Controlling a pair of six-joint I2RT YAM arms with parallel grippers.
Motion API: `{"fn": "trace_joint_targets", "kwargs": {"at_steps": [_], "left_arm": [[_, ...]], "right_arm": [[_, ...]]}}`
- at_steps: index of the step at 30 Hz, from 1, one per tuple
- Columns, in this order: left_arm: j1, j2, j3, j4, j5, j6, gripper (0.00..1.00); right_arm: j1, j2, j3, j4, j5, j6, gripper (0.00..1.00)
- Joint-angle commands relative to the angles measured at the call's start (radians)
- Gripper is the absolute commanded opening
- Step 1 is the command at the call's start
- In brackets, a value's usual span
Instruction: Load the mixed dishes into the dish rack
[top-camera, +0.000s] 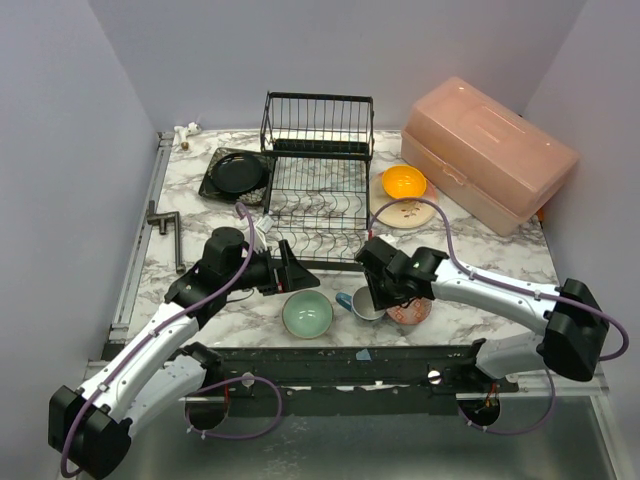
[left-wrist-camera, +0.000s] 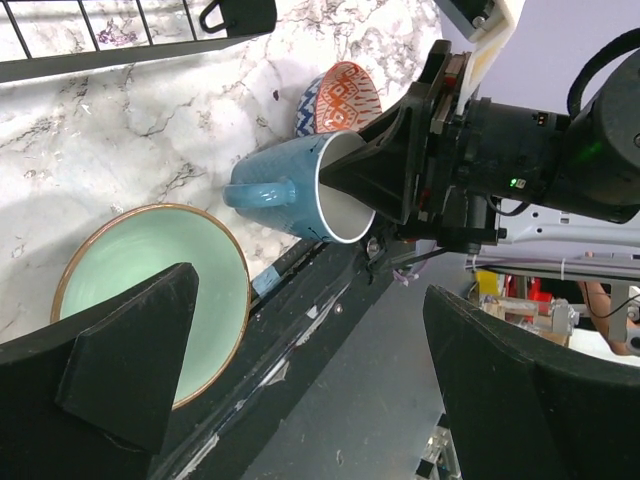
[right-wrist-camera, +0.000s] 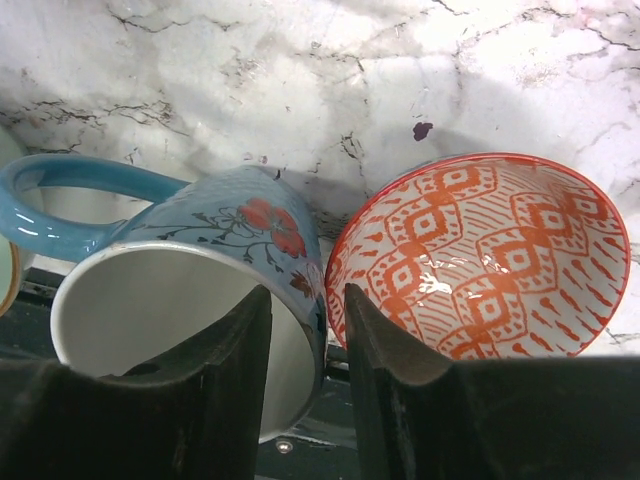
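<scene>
From above, the right gripper (top-camera: 383, 292) is down at the near edge of the tabletop (top-camera: 480, 255), right on the blue-handled mug (top-camera: 362, 305). The small red-patterned bowl (top-camera: 412, 313) sits just beside the mug. The dish rack (top-camera: 318, 195) lies beyond them, toward the back and a little left. The left gripper (top-camera: 293, 270) hovers near the mint-green bowl (top-camera: 307, 313), holding nothing.

From the left wrist, its own fingers (left-wrist-camera: 130, 350) stand wide apart above the green bowl. The mug stands upright, with its mouth facing up and its handle pointing away from the right arm, and one right finger reaches into the mouth.

From the right wrist, one finger (right-wrist-camera: 225, 390) is inside the mug and the other is outside, wedged between the mug and the red bowl. The mug's wall runs between them. The gap is narrow, but I can't tell whether they are biting yet. To my eye the right arm is the one placed for this lift.
</scene>
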Motion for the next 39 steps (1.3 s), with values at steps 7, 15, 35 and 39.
{"fn": "trace_joint_targets", "kwargs": {"at_steps": [7, 15, 35, 39], "left_arm": [[-0.011, -0.017, 0.018, -0.014, -0.041, -0.002, 0.99], [-0.015, -0.015, 0.031, -0.027, -0.046, -0.001, 0.99], [-0.017, -0.047, 0.099, 0.047, 0.045, -0.11, 0.95], [-0.018, -0.038, 0.011, 0.327, 0.173, -0.388, 0.89]], "right_arm": [[0.041, 0.027, 0.048, 0.001, 0.073, 0.008, 0.22], [0.041, 0.029, 0.088, -0.026, 0.111, -0.019, 0.11], [0.041, -0.351, -0.012, 0.556, 0.233, -0.428, 0.0], [0.041, -0.556, -0.343, 1.157, 0.141, -0.578, 0.01]]}}
